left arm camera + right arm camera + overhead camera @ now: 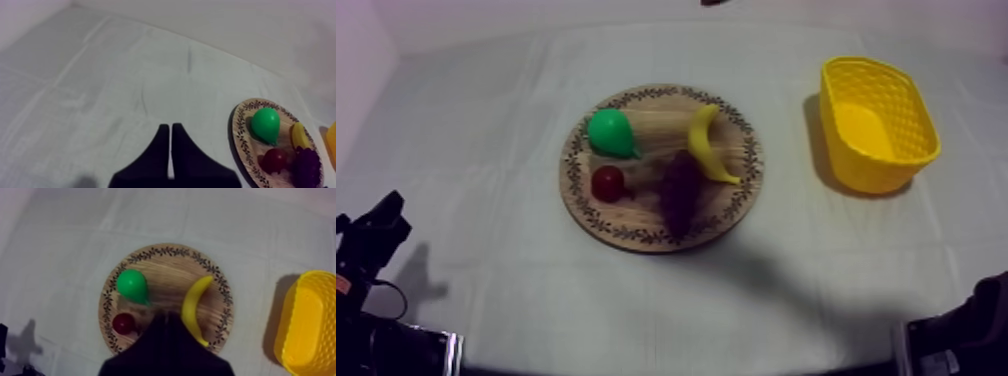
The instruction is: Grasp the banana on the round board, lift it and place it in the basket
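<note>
The yellow banana [708, 145] lies on the right part of the round wooden board [636, 235], beside a dark bunch of grapes [681, 190]. A green pear [611, 132] and a small red fruit [607, 183] rest on the board's left half. The yellow basket [876, 122] stands to the right of the board with nothing in it. My left gripper [171, 127] is shut on nothing, over bare cloth left of the board. My right gripper [167, 317] is shut too; its dark wedge points at the board [165, 252] next to the banana [194, 308] and hides the grapes.
My left arm [371, 235] sits low at the table's left edge and my right arm [976, 325] is raised over the board. Grey-white cloth lies bare between the board and the basket [307, 323].
</note>
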Motion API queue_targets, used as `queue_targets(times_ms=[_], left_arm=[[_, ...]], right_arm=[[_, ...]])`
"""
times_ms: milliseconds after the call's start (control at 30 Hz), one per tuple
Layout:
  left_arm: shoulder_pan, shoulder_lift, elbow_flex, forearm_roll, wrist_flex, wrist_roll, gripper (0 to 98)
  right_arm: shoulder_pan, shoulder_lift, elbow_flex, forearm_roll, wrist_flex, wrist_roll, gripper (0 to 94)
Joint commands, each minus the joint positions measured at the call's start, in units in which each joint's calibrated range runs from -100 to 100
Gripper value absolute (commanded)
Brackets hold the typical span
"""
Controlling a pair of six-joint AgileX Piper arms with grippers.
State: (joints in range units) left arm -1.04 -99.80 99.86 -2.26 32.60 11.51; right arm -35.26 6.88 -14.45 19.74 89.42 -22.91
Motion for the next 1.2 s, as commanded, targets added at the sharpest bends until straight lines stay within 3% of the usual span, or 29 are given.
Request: queue_targets(times_ms=[0, 1167], left_arm=[[0.0, 0.0, 0.0, -0.01, 0.0, 0.0, 0.1], [0.0, 0.0, 0.0, -0.01, 0.0, 0.0, 0.1]], right_arm=[[0.3, 1.9, 0.4, 0.0, -0.2, -0.3, 0.7], [5.1, 26.5, 5.3, 0.1, -10.5, -4.0, 0.8]])
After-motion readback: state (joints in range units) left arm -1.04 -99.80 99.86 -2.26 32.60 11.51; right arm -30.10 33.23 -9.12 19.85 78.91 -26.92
